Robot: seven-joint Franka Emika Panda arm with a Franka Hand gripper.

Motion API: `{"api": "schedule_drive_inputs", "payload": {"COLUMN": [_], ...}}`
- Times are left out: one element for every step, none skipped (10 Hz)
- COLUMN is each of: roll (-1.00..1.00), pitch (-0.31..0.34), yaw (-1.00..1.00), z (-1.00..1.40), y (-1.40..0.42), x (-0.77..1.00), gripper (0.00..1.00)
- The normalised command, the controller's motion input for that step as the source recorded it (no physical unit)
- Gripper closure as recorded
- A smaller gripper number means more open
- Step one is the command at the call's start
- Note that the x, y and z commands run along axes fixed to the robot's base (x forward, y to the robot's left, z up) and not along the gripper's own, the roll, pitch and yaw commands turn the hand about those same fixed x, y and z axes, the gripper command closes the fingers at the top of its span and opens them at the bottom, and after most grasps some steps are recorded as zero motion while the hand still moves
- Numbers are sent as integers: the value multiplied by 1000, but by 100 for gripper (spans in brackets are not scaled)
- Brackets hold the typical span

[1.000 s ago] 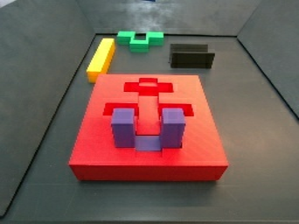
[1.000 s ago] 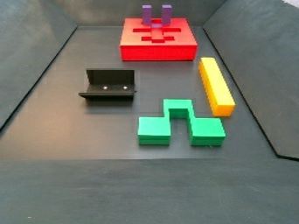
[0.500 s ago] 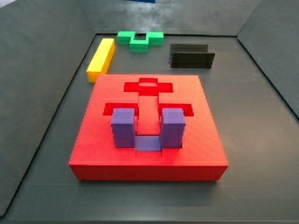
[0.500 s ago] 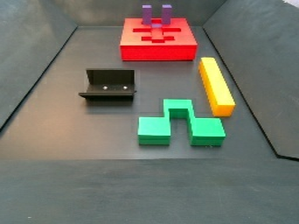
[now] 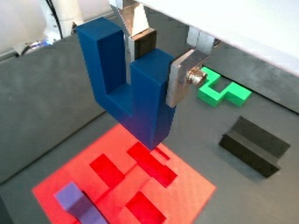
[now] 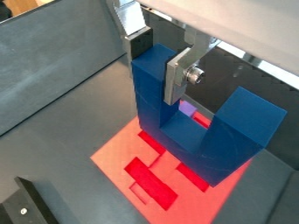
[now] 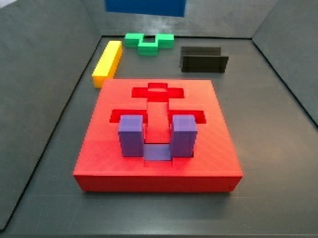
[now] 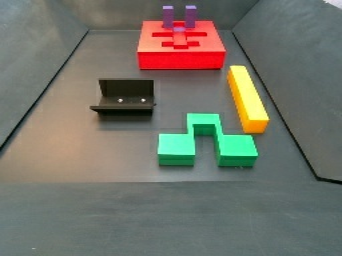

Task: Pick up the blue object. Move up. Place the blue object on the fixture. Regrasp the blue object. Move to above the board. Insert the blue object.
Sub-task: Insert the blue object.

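The blue object (image 5: 128, 83), clamped in the pincer (image 5: 158, 61), hangs above the board (image 5: 117, 184); a purple block (image 7: 155, 136) fills one recess, the fixture (image 8: 123, 98) standing well apart.

In a side view only the bottom of my blue object (image 7: 145, 6) shows, cut by the picture's edge above the board (image 7: 158, 139); my gripper (image 5: 158, 54) is hidden there.

The tool (image 5: 155, 57) hangs high above the red board (image 5: 122, 175), pointing down. In both wrist views its two flat silver fingers (image 6: 179, 74) are closed on the blue object (image 5: 128, 79), gripping one prong, with the block's prongs pointing up.
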Motion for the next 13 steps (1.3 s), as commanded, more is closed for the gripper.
{"api": "schedule_drive_inputs", "payload": {"roll": [0,0,0,0,40,97,70,37,27,49,99,179,129], "pitch": [0,0,-3,-37,-73,-123,-251,-286,-290,-211,-163,-101,-67], "yaw": [0,0,0,0,-14,-31,-9,0,0,0,0,194,254], "z": [-166,-200,-257,-331,-463,-543,-629,-571,-489,-394,-383,-237,-257], "y": [143,111,66,49,46,0,0,0,0,23,106,231,471], "x": [997,954,1000,1000,931,611,206,126,140,200,214,0,0], "gripper": [100,100,100,100,100,100,100,100,100,100,100,100,100]}}
